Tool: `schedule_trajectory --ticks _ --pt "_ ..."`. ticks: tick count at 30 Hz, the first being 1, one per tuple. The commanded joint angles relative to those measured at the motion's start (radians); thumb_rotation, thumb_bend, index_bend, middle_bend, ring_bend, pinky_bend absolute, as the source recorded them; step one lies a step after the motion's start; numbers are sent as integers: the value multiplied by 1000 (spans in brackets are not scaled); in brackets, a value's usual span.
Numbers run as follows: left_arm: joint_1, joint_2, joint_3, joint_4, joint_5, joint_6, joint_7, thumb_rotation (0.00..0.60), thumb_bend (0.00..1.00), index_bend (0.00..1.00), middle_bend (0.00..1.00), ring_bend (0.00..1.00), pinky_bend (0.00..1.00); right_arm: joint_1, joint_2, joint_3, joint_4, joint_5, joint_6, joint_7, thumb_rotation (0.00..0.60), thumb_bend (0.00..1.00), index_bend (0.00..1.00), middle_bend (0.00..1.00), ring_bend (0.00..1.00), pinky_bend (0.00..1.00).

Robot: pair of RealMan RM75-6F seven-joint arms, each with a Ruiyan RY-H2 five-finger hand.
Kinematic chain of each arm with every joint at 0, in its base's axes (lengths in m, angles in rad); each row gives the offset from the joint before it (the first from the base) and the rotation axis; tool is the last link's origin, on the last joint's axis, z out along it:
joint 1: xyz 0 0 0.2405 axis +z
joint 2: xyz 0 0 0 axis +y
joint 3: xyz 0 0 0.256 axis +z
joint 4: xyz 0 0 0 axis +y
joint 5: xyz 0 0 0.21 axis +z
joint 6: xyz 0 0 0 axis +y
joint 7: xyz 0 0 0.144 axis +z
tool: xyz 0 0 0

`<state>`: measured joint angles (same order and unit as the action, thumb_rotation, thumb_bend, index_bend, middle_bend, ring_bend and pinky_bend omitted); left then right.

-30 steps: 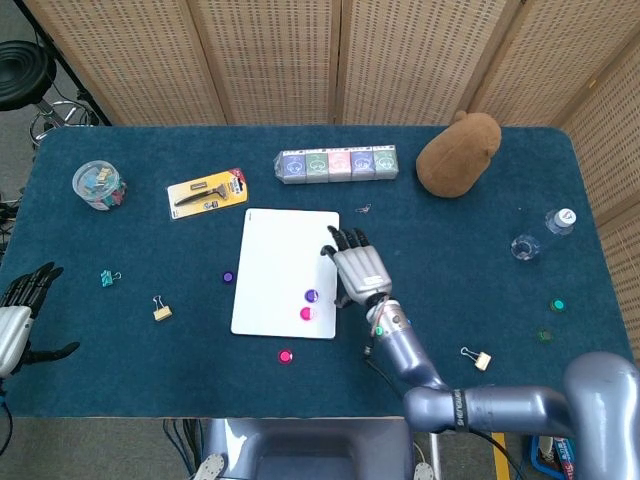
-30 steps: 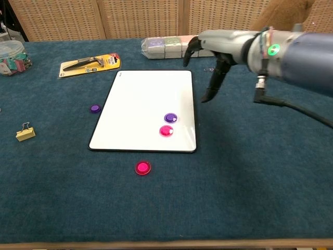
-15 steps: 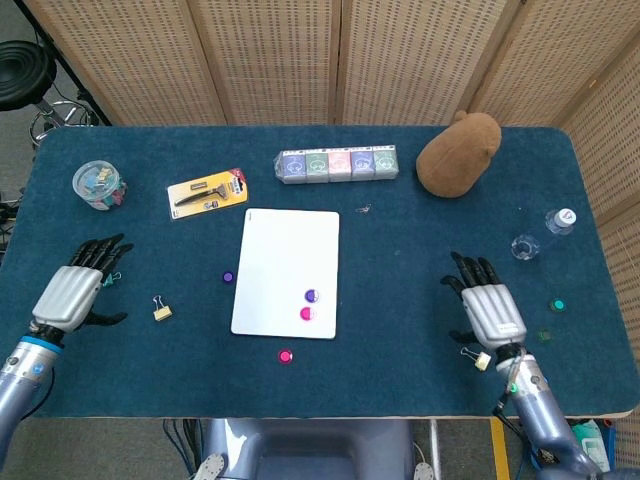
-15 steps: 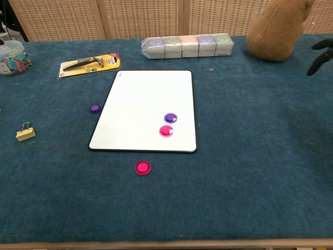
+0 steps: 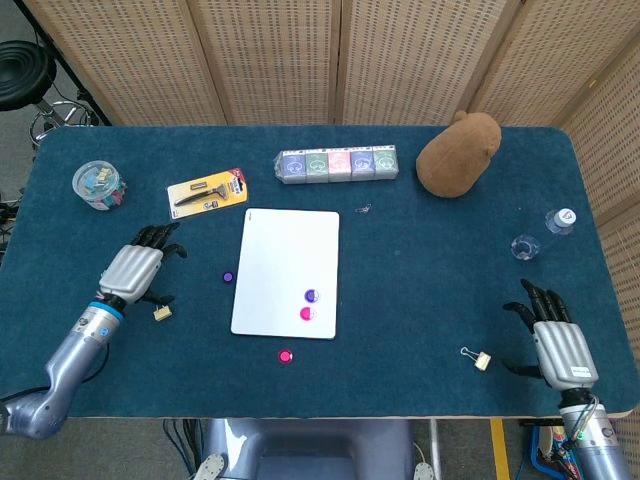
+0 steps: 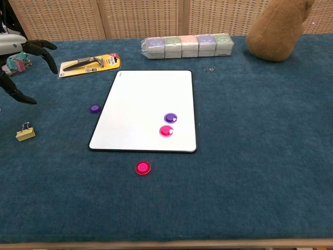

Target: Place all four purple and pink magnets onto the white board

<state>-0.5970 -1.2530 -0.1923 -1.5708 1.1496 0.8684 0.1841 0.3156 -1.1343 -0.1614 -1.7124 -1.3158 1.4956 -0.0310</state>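
The left hand is held with fingers spread and nothing gripped, near the counter's left edge, apparently positioned to reach the purple magnet just off the board's left edge. The right hand, likewise spread and empty, is parked at the near right corner. Two magnets are seated on the board; a pink magnet lies just off its near edge.

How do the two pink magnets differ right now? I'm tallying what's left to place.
The pink magnet on the board lies on the white board, just below a purple magnet; the loose pink magnet lies on the blue cloth, in front of the board's near edge. The first is placed, the second not yet. Both are round, pink discs, and neither hand touches them.
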Motion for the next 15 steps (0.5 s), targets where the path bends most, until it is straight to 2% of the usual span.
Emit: schedule_trajectory --ticks 1,5,15 --pt "-77 -68 -21 19 -150 -41 131 600 158 354 0 0 0 -23 3 12 20 -18 1 16 600 0 260 0 0 0" --pt "-133 -149 -20 60 -263 -39 217 600 228 372 0 0 0 -35 9 32 26 -30 -18 40 600 0 261 0 0 0" --pt "-208 -248 -6 124 -394 -38 292 600 237 398 0 0 0 -53 15 71 36 -46 -70 59 600 0 261 0 0 0"
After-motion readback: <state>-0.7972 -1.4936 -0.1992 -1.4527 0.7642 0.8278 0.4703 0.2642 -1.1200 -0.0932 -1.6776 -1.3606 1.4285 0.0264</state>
